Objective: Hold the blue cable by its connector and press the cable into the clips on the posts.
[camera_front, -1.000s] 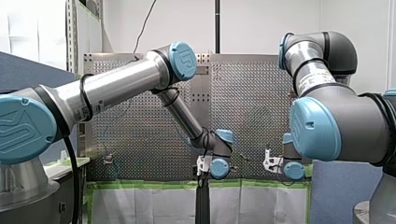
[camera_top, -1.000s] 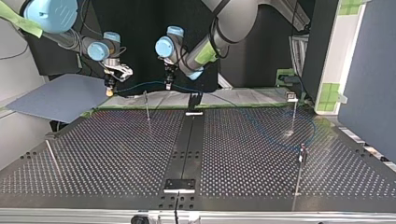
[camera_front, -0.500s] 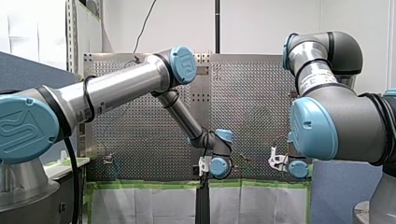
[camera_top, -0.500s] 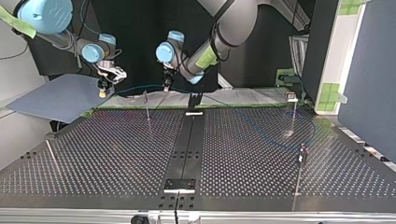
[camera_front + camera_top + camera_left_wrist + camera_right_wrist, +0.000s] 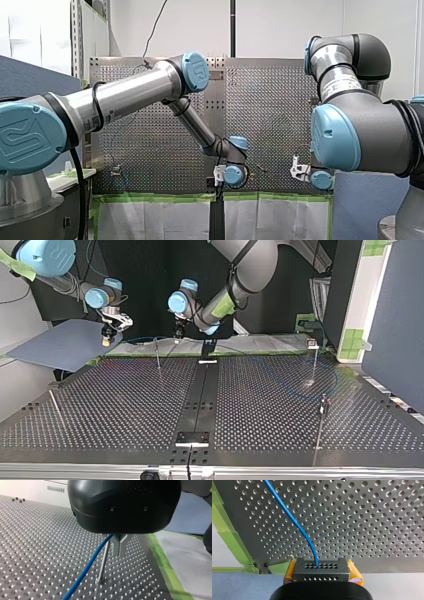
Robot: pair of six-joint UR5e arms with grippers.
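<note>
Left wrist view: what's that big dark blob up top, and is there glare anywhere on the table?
Left wrist view: the blob is my left end effector's own black housing, close and shaded, with the blue cable leaving beneath it. Top view: a pale sheen lies on the perforated table beside the far right-hand post.
</note>
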